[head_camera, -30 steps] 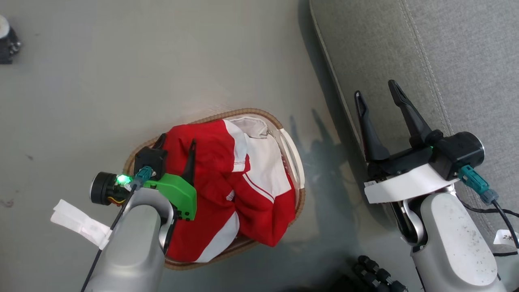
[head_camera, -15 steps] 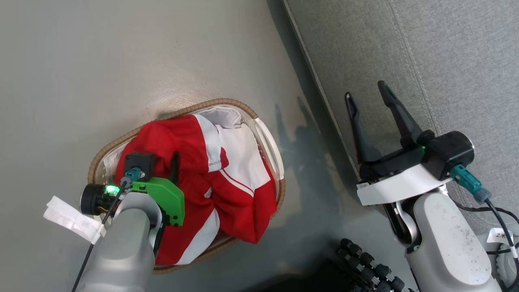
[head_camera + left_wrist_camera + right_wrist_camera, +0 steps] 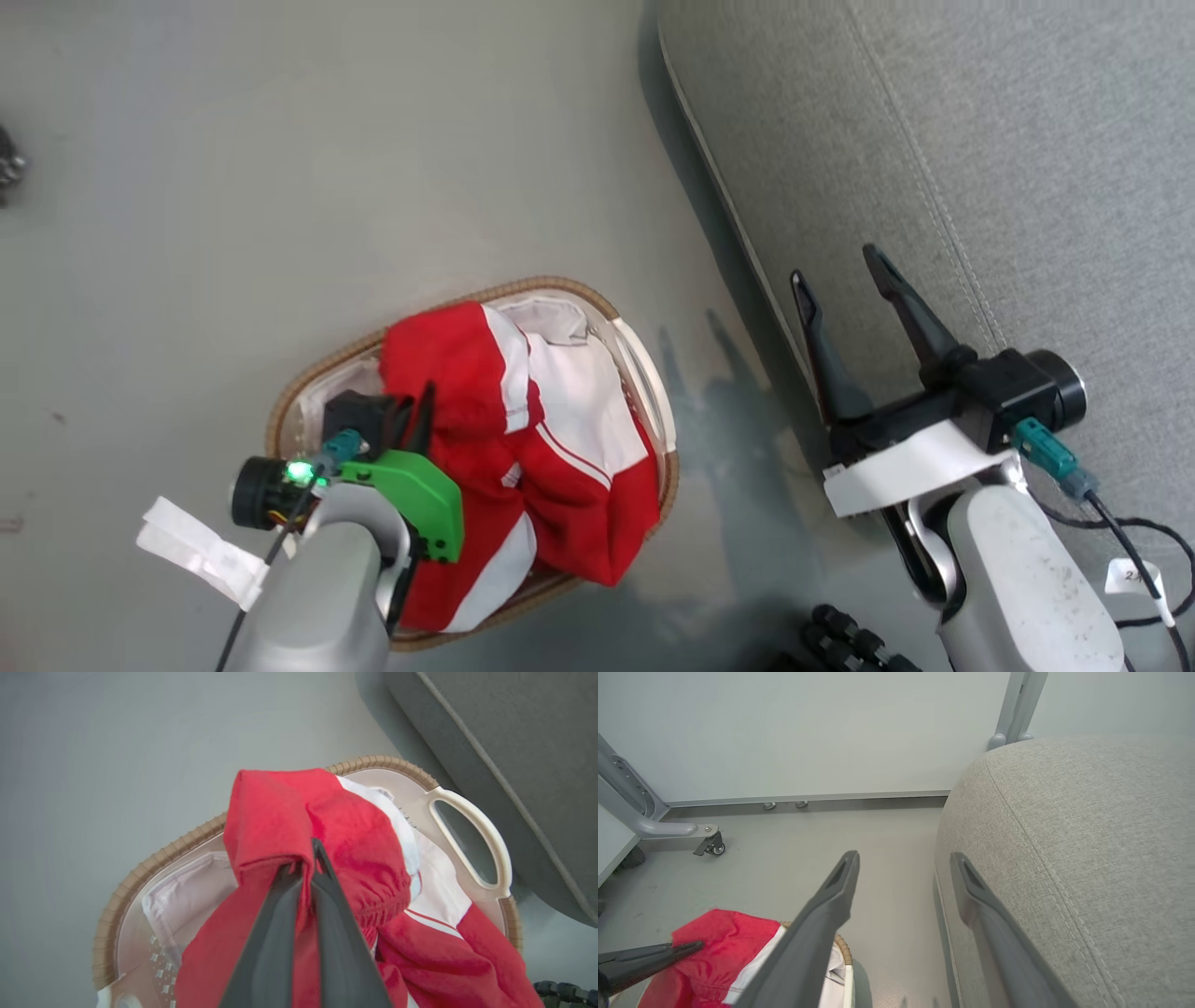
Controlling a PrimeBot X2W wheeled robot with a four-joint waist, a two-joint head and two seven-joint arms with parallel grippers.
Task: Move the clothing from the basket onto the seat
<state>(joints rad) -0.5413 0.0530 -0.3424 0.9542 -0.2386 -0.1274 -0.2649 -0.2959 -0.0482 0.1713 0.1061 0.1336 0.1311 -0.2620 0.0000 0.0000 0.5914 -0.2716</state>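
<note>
From the head camera, the small oval white plastic basket with a brown woven rim (image 3: 560, 280) stands on the grey floor (image 3: 280, 187). It is near the front edge of the large grey fabric seat (image 3: 980, 168) but apart from it. The red soft sports clothing with white panels (image 3: 569, 495) lies heaped inside the basket, and one red part hangs out over the rim on the robot's side. The left gripper (image 3: 420, 411) is down in the heap at the left part of the basket, its two dark fingers brought together. The right gripper (image 3: 836, 266) hovers above the edge of the seat, fingers wide apart and nothing between them.

In the left wrist view, the closed fingers pinch one raised fold of red fabric (only a thin ridge, I think, not a full handful). The white cloth liner (image 3: 187, 900) lies bare beside it.

In the right wrist view, the spread fingers frame the rounded seat corner, and the red heap shows at the lower left.

As I judge, the thin fold may slide out during the lift, because the bite is small and the fabric looks smooth. The garments seem interlaced, so a second piece may be dragged over the rim and fall on the floor. The hanging part may also catch the rim and tip the light basket.
</note>
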